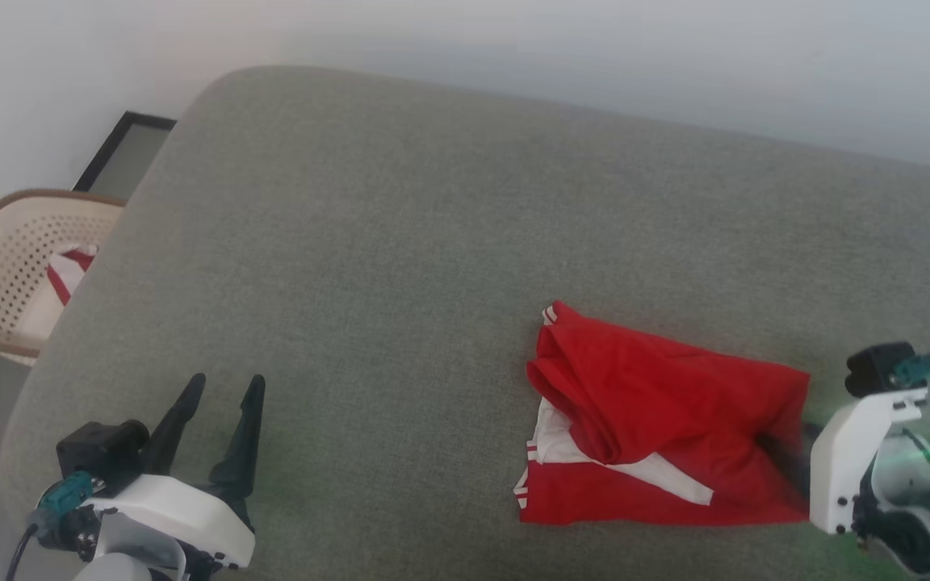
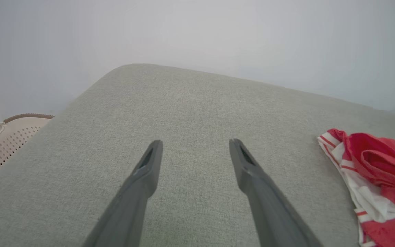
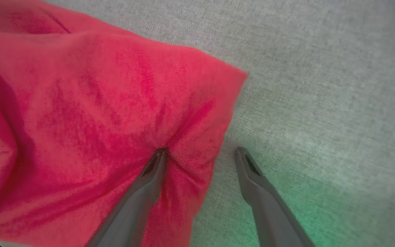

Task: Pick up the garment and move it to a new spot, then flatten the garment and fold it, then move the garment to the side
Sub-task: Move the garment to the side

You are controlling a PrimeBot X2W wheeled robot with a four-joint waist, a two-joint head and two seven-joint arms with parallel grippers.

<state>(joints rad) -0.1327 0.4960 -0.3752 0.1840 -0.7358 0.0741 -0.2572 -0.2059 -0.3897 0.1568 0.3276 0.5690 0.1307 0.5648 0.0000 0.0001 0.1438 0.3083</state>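
Grey-green woven upholstery spreads under both arms: a broad cushion with rounded corners. Nearest you on the left, your left gripper hovers over bare fabric, jaws spread wide and holding nothing. On the right, your right gripper is at the right-hand edge of the garment, with its jaws just as wide. One finger presses a dimple into the red cloth and the other is over bare cushion, so the edge lies between them, unclamped.

The garment lies bunched in a rough fold on the cushion's right half, with white lining and striped trim showing at its left edge. The step looks like taking hold of that edge for a move. Scoop low so every layer enters the jaws, close fully, then lift only enough to clear. A one-layer pinch would likely spill the fold open.

Farther left, a beige perforated basket stands beside the cushion, with a white red-striped cloth inside. You can read no brand, label or writing anywhere.
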